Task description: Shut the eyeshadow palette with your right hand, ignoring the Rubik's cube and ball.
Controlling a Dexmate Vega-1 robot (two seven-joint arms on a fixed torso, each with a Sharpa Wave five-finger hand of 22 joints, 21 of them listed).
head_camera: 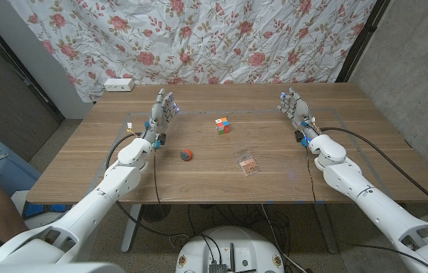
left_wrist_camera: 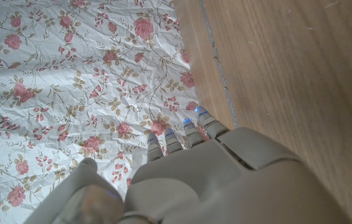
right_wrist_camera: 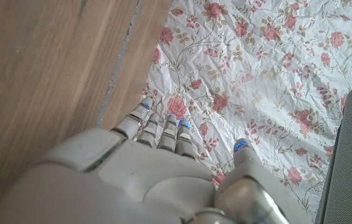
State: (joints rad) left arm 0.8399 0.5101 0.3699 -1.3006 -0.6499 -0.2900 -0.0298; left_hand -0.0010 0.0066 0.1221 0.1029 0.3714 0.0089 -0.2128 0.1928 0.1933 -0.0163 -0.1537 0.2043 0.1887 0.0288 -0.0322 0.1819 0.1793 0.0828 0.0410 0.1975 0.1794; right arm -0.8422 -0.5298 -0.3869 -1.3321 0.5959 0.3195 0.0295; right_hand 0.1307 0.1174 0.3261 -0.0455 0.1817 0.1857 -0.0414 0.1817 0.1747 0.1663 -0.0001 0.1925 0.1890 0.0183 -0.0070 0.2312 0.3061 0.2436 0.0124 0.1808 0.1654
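Note:
The eyeshadow palette (head_camera: 249,165) lies open on the wooden table (head_camera: 221,186), a small flat case with reddish pans, just right of the middle toward the front. My right hand (head_camera: 296,111) stands at the far right of the table, fingers stretched out and apart, holding nothing, well behind and to the right of the palette. My left hand (head_camera: 160,114) stands the same way at the far left, empty. In the wrist views, the right hand (right_wrist_camera: 157,168) and the left hand (left_wrist_camera: 188,174) each point their fingers toward the floral cloth.
A Rubik's cube (head_camera: 222,126) sits mid-table behind the palette. A small red and dark ball (head_camera: 186,155) lies left of the palette. A white power strip (head_camera: 119,84) rests at the back left corner. A floral cloth (head_camera: 221,38) hangs behind the table.

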